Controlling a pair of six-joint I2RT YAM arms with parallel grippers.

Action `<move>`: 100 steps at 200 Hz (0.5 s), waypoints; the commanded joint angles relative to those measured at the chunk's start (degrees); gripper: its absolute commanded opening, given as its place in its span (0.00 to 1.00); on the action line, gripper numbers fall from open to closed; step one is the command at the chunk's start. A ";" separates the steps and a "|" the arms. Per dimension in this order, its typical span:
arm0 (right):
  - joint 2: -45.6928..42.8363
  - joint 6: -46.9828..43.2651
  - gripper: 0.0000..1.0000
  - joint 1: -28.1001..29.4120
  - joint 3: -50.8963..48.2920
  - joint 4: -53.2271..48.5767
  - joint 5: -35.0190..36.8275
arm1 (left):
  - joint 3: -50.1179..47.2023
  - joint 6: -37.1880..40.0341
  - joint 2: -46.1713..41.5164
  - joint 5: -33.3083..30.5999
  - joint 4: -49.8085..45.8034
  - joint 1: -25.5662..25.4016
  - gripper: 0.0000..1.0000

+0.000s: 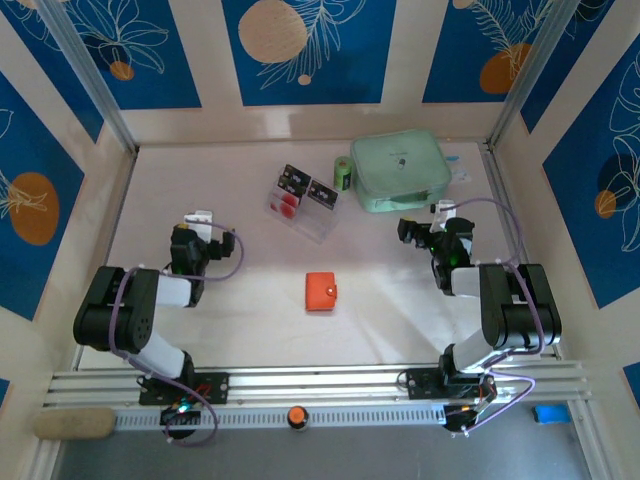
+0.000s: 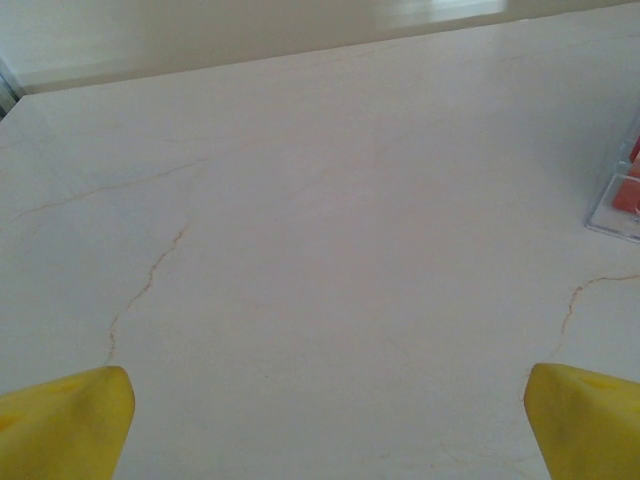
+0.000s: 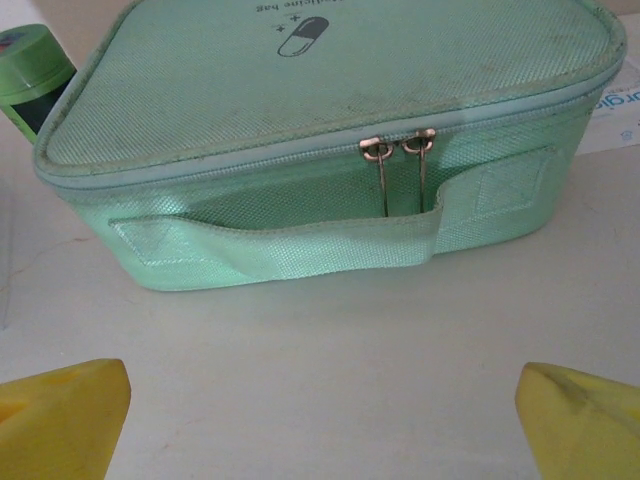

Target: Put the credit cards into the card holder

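Credit cards (image 1: 293, 181), three of them, lie on a clear tray (image 1: 303, 218) toward the far middle of the tabletop (image 1: 250, 325), black halves away from me and red blobs nearer. I see the card holder (image 1: 321, 291) folded shut, lying flat on its own, closer to the arm bases than the tray and roughly between the two arms. On the left arm (image 1: 150, 300) the jaws stand wide with nothing between them; its wrist camera shows yellow fingertips (image 2: 65, 420) at the bottom corners over bare tabletop, with a corner of the clear tray at the right edge. On the right arm (image 1: 510, 305) the jaws are likewise wide and hold nothing, facing the mint-green zip pouch (image 3: 330, 130), whose two zip pulls (image 3: 400, 150) hang above its strap. A small green container (image 1: 343, 173) sits just left of that pouch.
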 commanded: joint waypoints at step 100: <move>0.17 -1.47 0.99 0.18 0.11 -0.10 -0.22 | -0.45 -1.21 0.10 -0.50 2.04 0.47 1.00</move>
